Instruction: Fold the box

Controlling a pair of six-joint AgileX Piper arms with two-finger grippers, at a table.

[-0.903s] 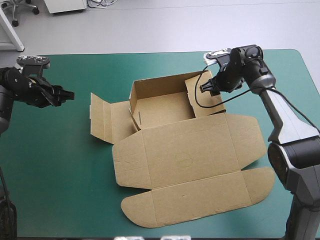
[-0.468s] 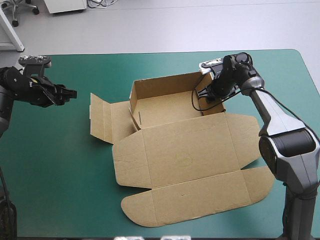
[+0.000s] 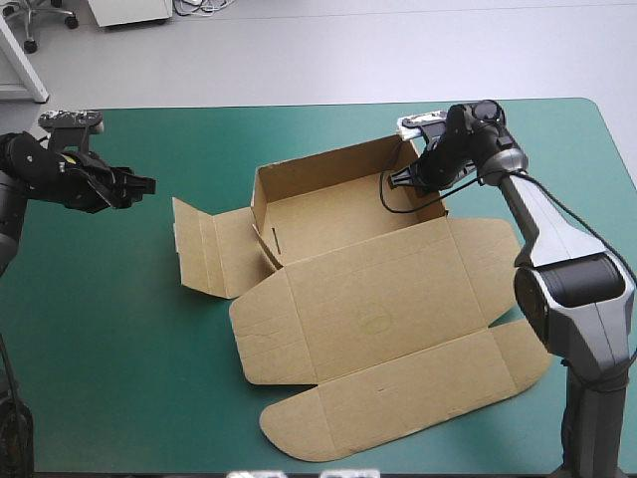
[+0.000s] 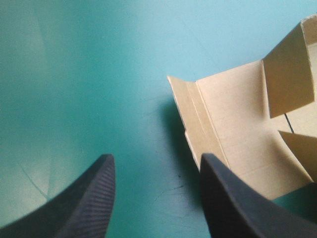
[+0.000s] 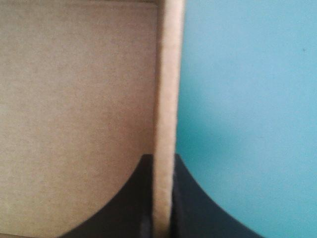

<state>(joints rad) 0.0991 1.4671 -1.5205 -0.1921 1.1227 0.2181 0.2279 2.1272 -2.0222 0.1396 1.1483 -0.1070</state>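
Observation:
The brown box (image 3: pixel 378 299) lies mid-table, partly formed: its back wall and right wall stand up, and the wide lid panel lies flat toward the near edge. My right gripper (image 3: pixel 410 177) is at the tray's right wall. In the right wrist view, that gripper (image 5: pixel 163 158) is shut on the wall's top edge (image 5: pixel 168 74), one finger on each side. My left gripper (image 3: pixel 147 185) hovers open over the cover, left of the box and apart from it. The left wrist view shows the left gripper (image 4: pixel 156 158) with the flat left flap (image 4: pixel 233 124) ahead of it.
The lid's rounded end flap (image 3: pixel 398 418) reaches close to the table's near edge. The left side flap (image 3: pixel 204 249) lies unfolded on the teal-green cover (image 3: pixel 100 329). A strip of cover separates that flap from my left gripper.
The right wall has gone from leaning inward to upright, with the right gripper closing in on it. The whole box has turned slightly and slid a little toward the near right. The left gripper barely moved.

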